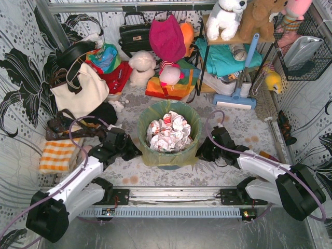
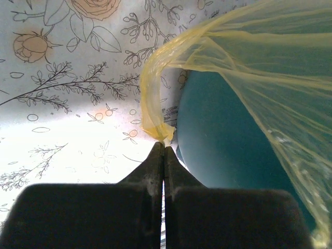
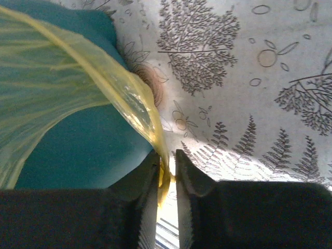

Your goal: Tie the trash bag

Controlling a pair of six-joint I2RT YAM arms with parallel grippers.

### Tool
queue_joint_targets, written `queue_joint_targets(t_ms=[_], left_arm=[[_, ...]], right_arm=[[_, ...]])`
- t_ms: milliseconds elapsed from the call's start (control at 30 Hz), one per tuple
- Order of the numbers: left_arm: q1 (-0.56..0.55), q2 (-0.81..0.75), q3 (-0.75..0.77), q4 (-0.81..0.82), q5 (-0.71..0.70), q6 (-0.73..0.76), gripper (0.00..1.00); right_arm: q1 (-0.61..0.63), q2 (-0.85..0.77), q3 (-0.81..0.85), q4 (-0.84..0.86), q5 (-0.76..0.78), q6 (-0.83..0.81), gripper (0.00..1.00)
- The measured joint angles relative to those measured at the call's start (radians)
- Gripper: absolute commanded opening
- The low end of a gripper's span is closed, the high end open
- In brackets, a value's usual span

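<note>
The trash bag [image 1: 148, 155] is thin yellow plastic lining a teal round bin [image 1: 170, 167], with crumpled white paper [image 1: 168, 132] inside. My left gripper [image 1: 134, 151] sits at the bin's left side. In the left wrist view it [image 2: 164, 148] is shut on a pulled-out strand of the bag [image 2: 150, 104] beside the bin [image 2: 223, 140]. My right gripper [image 1: 203, 151] is at the bin's right side. In the right wrist view its jaws [image 3: 167, 158] stand narrowly open around a strand of the bag [image 3: 140, 104], with a gap still showing between them, next to the bin [image 3: 83, 150].
A cream tote bag [image 1: 80, 88] with dark straps stands at the back left. An orange checked cloth [image 1: 57, 155] lies by the left arm. Soft toys, clothes and a blue broom [image 1: 244, 78] crowd the back. A metal rail [image 1: 176, 196] runs along the near edge.
</note>
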Motion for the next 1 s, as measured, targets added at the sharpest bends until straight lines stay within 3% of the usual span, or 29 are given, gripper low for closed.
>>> queue_joint_targets(t_ms=[100,433,733,833,933,967,1000], left_arm=[[0.000,-0.056,0.003,-0.021,-0.021,-0.008,0.00],[0.000,-0.215,0.072,-0.160,-0.171,-0.091,0.00],[0.000,-0.299,0.099,-0.268,-0.314,-0.161,0.00],[0.000,-0.305,0.093,-0.265,-0.320,-0.180,0.14],[0.000,-0.285,0.061,-0.240,-0.290,-0.188,0.39],[0.000,-0.263,0.029,-0.214,-0.249,-0.194,0.53],[0.000,-0.262,0.028,-0.214,-0.246,-0.193,0.56]], right_arm=[[0.000,-0.015,-0.006,-0.015,0.022,-0.003,0.00],[0.000,-0.290,-0.032,-0.137,0.145,-0.002,0.00],[0.000,-0.380,-0.041,-0.190,0.203,0.020,0.00],[0.000,-0.382,-0.042,-0.194,0.206,0.026,0.00],[0.000,-0.378,-0.043,-0.197,0.206,0.027,0.00],[0.000,-0.368,-0.043,-0.198,0.206,0.027,0.00],[0.000,-0.368,-0.043,-0.198,0.206,0.027,0.00]])
